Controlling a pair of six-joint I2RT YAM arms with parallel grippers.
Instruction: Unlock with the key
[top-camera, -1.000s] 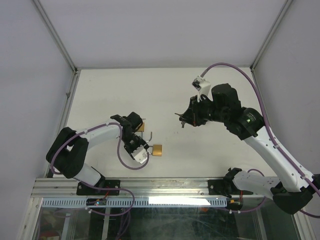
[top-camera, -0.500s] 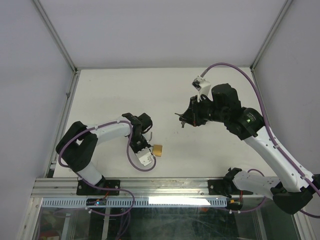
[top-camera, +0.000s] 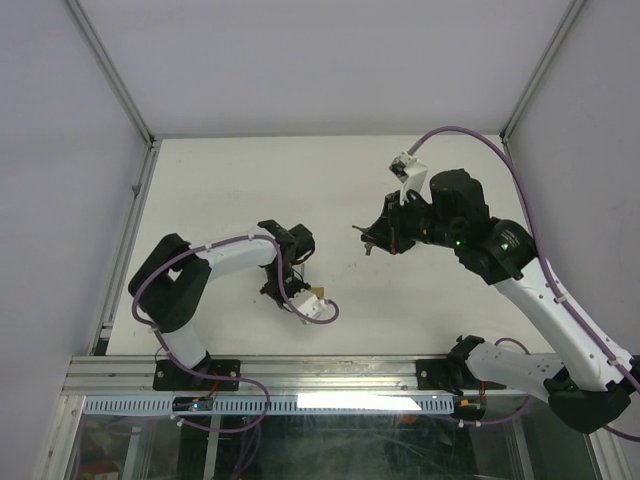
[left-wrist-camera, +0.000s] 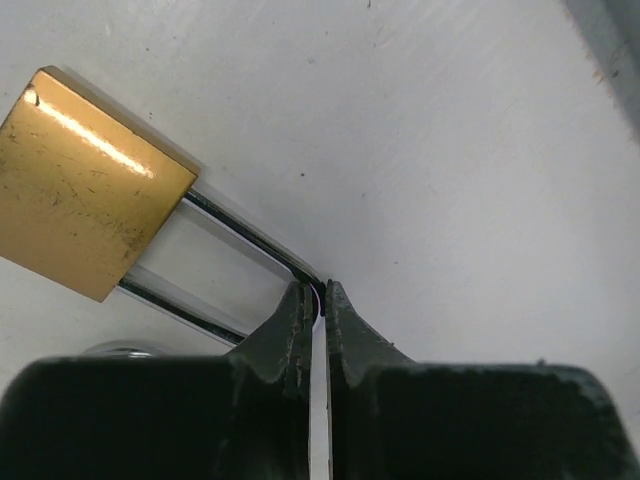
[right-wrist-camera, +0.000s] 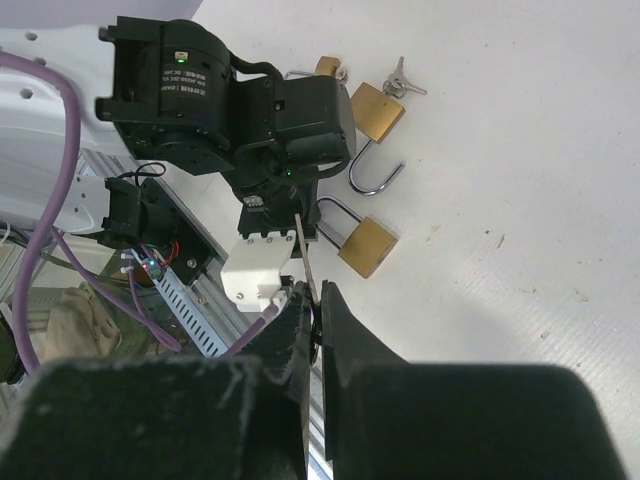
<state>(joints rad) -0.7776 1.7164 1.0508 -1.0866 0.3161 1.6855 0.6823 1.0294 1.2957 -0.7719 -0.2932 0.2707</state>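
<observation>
A brass padlock (left-wrist-camera: 85, 185) lies flat on the white table, its steel shackle (left-wrist-camera: 245, 235) pointing toward my left gripper (left-wrist-camera: 316, 292). The left gripper is shut on the bend of that shackle. In the top view the left gripper (top-camera: 303, 283) stands over the lock near the front middle of the table, and the lock is mostly hidden under it. My right gripper (top-camera: 368, 240) hovers high to the right, shut on a silver key (right-wrist-camera: 304, 250) whose blade sticks out past the fingertips. The right wrist view looks down on the held padlock (right-wrist-camera: 367, 245).
A second brass padlock (right-wrist-camera: 378, 110) with its shackle swung open lies just beyond the left gripper, a small bunch of keys (right-wrist-camera: 402, 76) beside it. A third small brass piece (right-wrist-camera: 326, 66) lies next to them. The metal rail (top-camera: 300, 372) runs along the table's near edge.
My left arm has swung right and turned its wrist over the front padlock, now shut on its shackle. The right arm with the key has barely moved.
</observation>
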